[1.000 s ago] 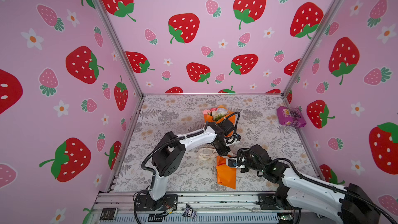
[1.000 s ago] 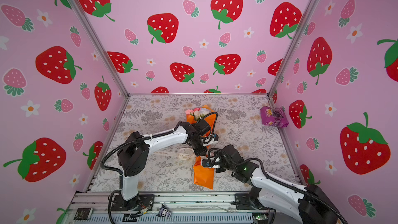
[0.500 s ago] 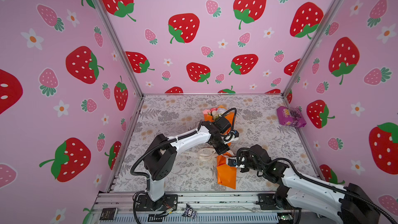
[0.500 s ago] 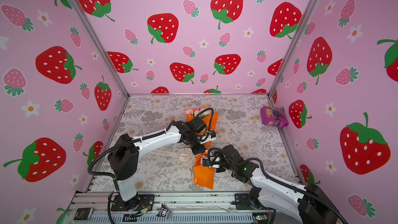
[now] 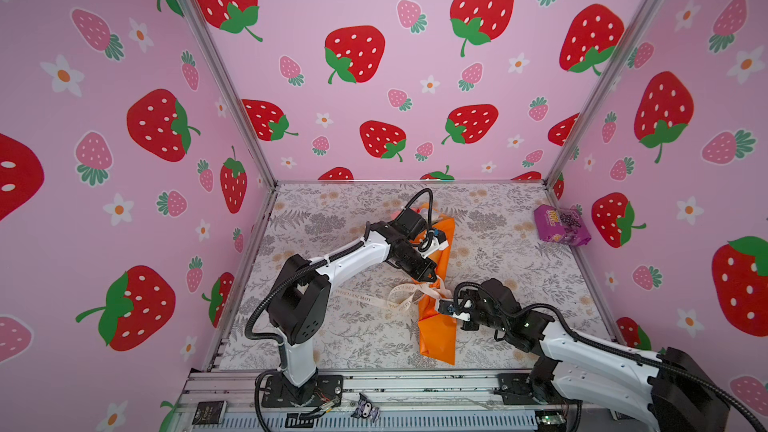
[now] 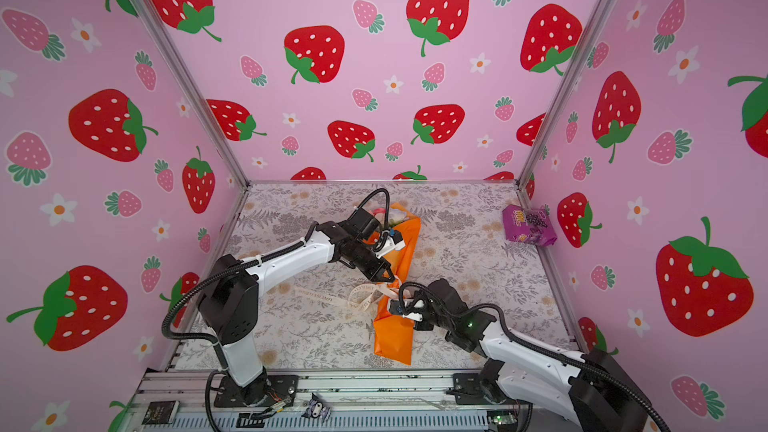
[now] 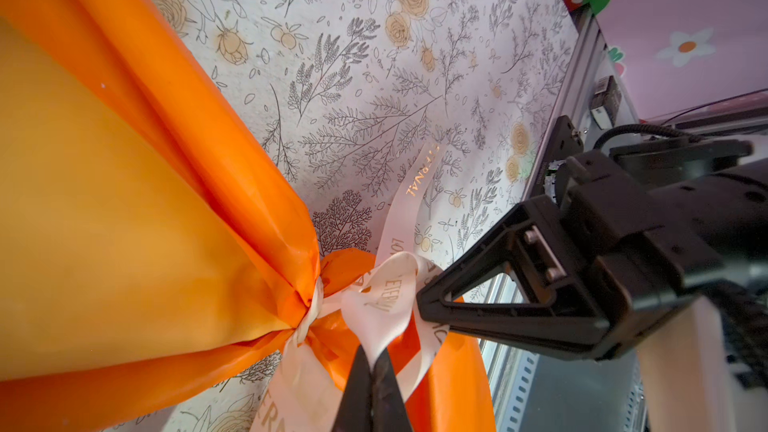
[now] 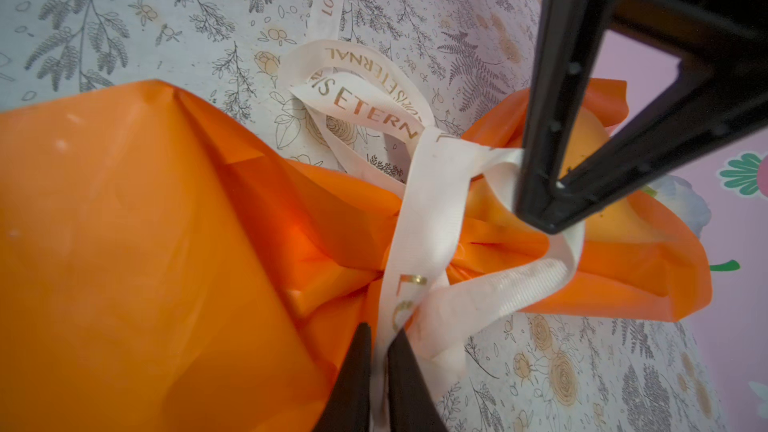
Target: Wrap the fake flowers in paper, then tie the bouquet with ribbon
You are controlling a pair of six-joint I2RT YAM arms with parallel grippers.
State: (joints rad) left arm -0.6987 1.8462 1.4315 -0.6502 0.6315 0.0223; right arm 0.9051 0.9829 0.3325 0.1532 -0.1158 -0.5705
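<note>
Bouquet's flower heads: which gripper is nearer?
Left. The left gripper pinches the ribbon at the knot, on the side toward the flower heads; the right gripper pinches it on the stem side, farther away.

Bouquet (image 8: 124, 243): the orange wrapping looked like glossy, smooth paper, creased where cinched. Ribbon (image 8: 428, 209): cream woven cloth, finely ribbed, with shiny gold lettering. Mat (image 7: 374, 56) was matt, printed and slightly grainy. Left gripper (image 8: 546, 220) and right gripper (image 7: 422, 299) were matt black plastic. Arm shells (image 5: 357, 259): smooth white plastic. Rails (image 5: 415, 386): bare metal. Packet (image 5: 561, 228): glossy purple film.
</note>
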